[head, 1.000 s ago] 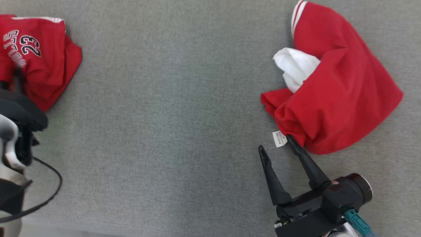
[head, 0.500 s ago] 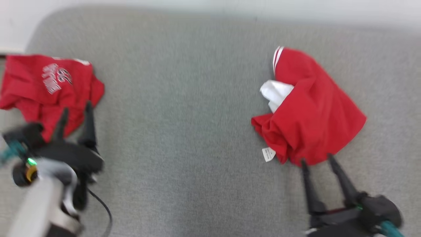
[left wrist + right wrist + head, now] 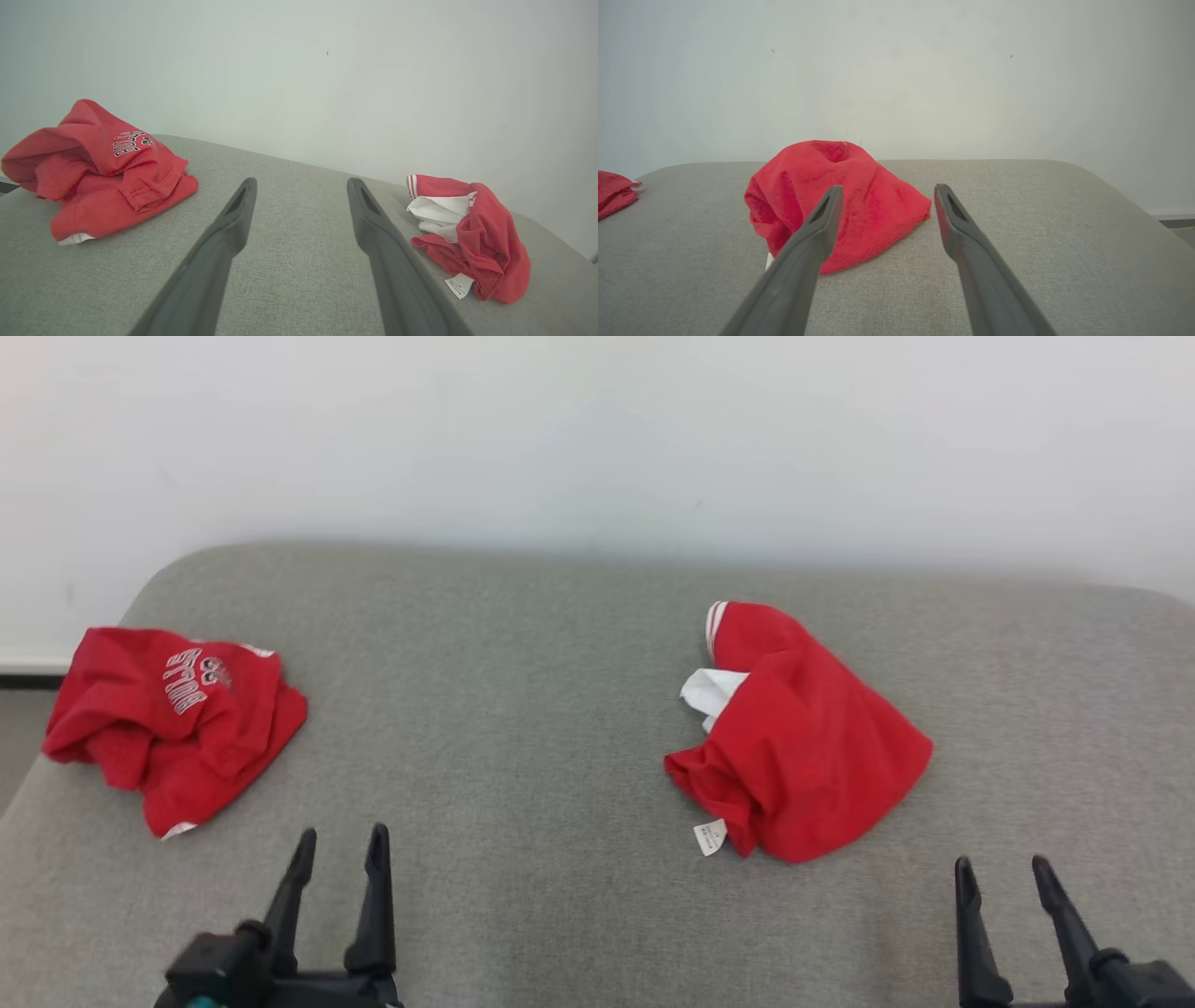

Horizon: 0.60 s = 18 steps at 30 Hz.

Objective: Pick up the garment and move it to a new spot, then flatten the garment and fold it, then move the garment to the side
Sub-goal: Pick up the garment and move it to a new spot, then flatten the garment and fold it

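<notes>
- Grippers, status?
- The left gripper is open, jaws apart, nothing in it, at the table's near edge on the left side. The right gripper is the same: jaws wide, empty, near edge, right side.
- Garments?
- Two: the lettered red garment lies bunched at the table's left edge, toward the far left corner, white lettering up. Then the red-and-white garment is crumpled right of the middle, white fabric poking out on its far-left side, with a small white tag on the table at its near edge.
- Contact?
- Both grippers are apart from the cloth. A white wall stands behind the far edge.
</notes>
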Motion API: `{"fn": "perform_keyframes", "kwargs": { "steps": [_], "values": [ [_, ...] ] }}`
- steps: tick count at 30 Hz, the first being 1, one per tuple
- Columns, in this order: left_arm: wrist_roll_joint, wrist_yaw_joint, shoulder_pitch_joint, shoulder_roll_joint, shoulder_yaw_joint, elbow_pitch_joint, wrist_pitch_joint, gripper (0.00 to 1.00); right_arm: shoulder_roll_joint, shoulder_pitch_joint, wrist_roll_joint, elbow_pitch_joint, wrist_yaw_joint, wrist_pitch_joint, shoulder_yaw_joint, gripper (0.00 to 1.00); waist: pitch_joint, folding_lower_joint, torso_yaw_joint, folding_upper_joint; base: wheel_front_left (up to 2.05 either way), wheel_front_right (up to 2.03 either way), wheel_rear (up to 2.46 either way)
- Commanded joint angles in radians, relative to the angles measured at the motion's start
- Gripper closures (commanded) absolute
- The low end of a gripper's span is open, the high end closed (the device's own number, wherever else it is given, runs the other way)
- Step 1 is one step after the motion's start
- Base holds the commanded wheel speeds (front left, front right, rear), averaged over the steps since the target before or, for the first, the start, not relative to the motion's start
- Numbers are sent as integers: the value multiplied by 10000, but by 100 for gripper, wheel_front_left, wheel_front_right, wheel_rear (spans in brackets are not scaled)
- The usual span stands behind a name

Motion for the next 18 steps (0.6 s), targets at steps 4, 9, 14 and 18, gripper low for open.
{"fn": "perform_keyframes", "kwargs": {
  "steps": [4,9,14,18],
  "values": [
    [1044,-126,806,-474,389,-116,-29,0,-5,304,-535,234,28,-56,158,0,-506,4,-546,2,0,0,0],
    [1809,-380,1362,-765,520,188,-30,0,-28,380,-735,504,28,-162,309,0,-592,4,-775,2,0,0,0],
    [2106,-467,1582,-943,890,321,-31,0,-23,347,-806,696,28,-217,398,0,-587,4,-886,2,0,0,0],
    [2310,-519,1644,-1009,1121,368,-32,0,-17,281,-809,844,28,-261,431,0,-551,4,-913,2,0,0,0]
  ]
}}
